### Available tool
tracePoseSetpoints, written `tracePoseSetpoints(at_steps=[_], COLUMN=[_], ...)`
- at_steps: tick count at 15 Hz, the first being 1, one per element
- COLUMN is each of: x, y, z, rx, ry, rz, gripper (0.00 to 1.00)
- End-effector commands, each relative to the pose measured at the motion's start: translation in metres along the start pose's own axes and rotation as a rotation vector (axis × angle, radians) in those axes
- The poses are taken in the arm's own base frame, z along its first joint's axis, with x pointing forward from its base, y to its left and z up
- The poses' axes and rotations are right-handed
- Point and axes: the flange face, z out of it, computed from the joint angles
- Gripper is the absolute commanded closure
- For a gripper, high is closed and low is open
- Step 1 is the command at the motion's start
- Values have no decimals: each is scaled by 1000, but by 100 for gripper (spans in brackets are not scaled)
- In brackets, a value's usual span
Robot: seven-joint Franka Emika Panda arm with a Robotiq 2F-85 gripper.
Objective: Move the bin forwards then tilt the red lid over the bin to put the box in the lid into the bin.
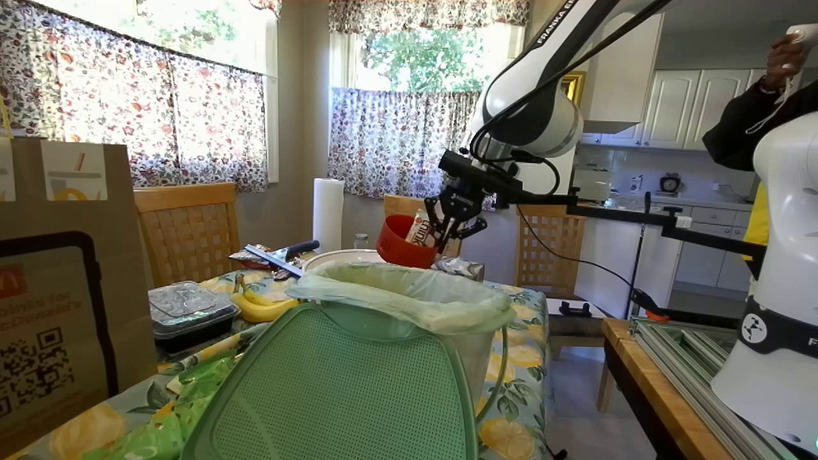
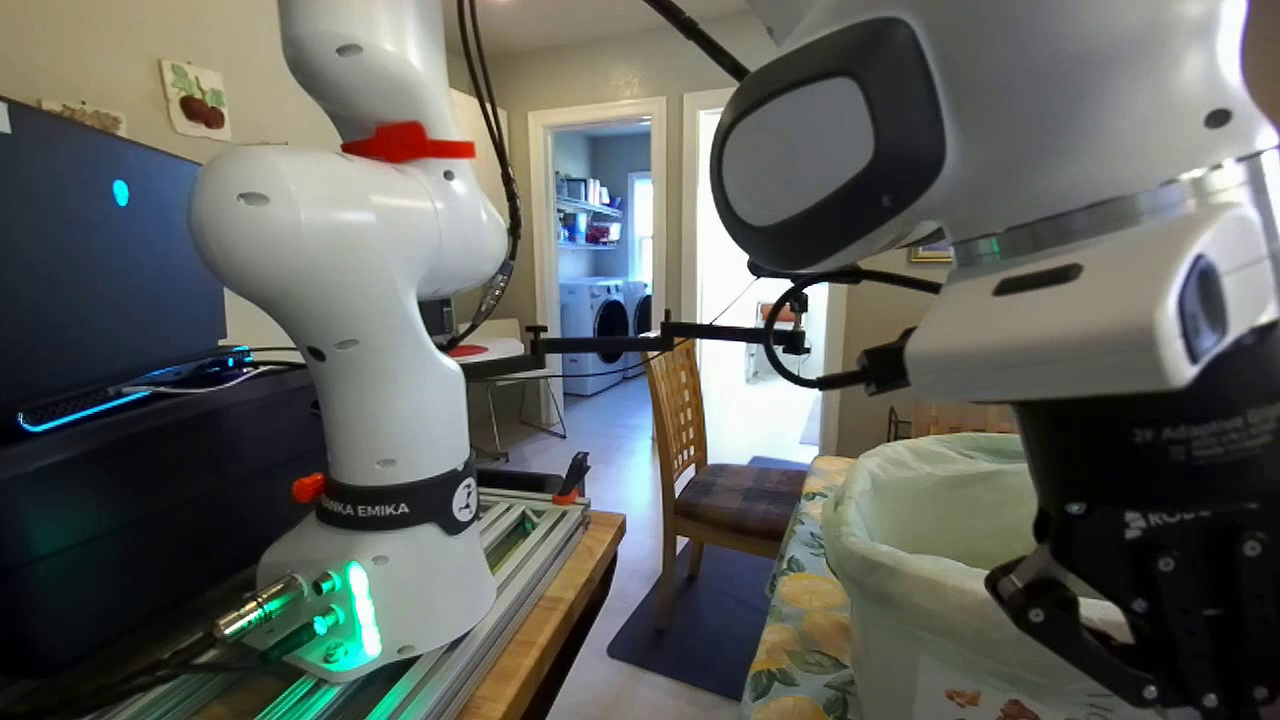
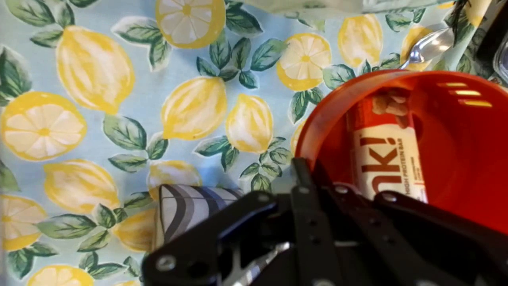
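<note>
One red lid (image 3: pixel 456 159): likely light, stiff, slick; held up beside the bin (image 1: pixel 447 311)
Claw (image 3: pixel 312 174): pinching its wall at the rim, a sensible hold
Snack bar (image 3: pixel 391 159): inside, seemingly loose; should slide out

Bright daylight, with glare at the windows (image 1: pixel 415 61)

A pale blue, lemon-printed tablecloth (image 3: pixel 137 93) spreads beneath the fingers (image 3: pixel 311 222). In an exterior view, behind and left of them, sunlit windows (image 1: pixel 415 61) wear red-and-blue floral half-curtains (image 1: pixel 402 137); white panelled cabinets (image 1: pixel 674 108) hang beyond, right of the fingers. In an exterior view, well left, a lattice-backed wooden chair (image 2: pixel 740 497) stands on a dark blue mat (image 2: pixel 710 645).
</note>
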Motion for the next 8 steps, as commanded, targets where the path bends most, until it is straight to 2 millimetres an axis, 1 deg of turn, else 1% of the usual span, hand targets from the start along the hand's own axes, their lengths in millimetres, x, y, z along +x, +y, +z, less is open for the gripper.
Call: tracePoseSetpoints(at_steps=[1,4,6,8], x=[-15,-31,-47,-65], y=[0,-18,-31,-38], z=[-28,-47,-57,-65], rx=[40,56,68,69], ry=[47,93,122,144], rz=[-33,-86,-129,-180], gripper=[99,99,99,99])
